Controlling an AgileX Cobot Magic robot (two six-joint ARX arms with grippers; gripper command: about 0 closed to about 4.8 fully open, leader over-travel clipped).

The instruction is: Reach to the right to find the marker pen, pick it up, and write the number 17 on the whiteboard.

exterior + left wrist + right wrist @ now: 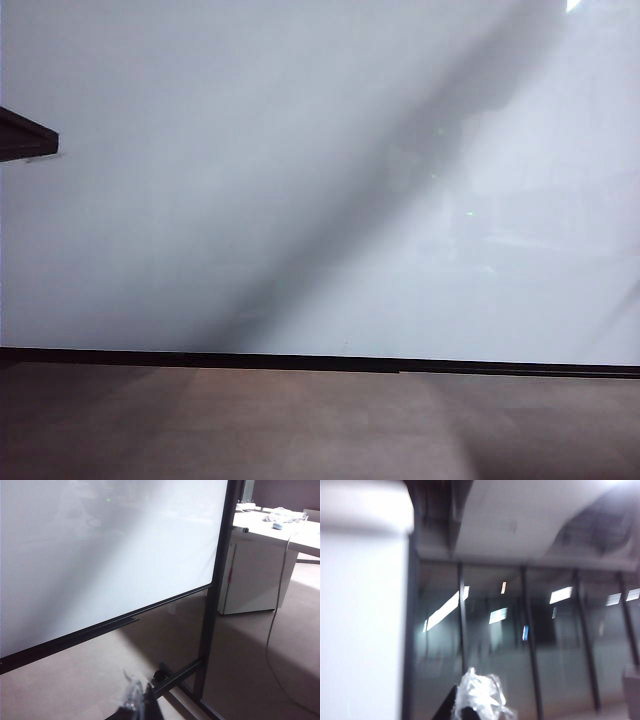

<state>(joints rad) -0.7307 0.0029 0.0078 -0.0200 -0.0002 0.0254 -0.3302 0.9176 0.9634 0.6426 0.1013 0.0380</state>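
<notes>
The whiteboard (250, 180) is a glossy white panel that fills most of the exterior view, with a thin black strip (300, 360) along its lower edge. No gripper shows in that view. In the left wrist view the whiteboard (100, 555) stands slanted in its black frame, and my left gripper (139, 700) hangs low in front of it, its plastic-wrapped fingers pressed together and empty. The right wrist view is blurred and looks upward. My right gripper (472, 700), wrapped in crumpled clear plastic, is shut on nothing beside the whiteboard's edge (360, 630). The marker pen is not visible in any view.
The board's black post (212, 605) and wheeled foot (160, 675) stand on the brown floor. A white desk (260, 565) with small items lies beyond, with a thin cable (277, 595) hanging off it. A dark object (25, 135) juts in at the exterior view's left edge. Glass walls with dark posts (530, 645) lie behind.
</notes>
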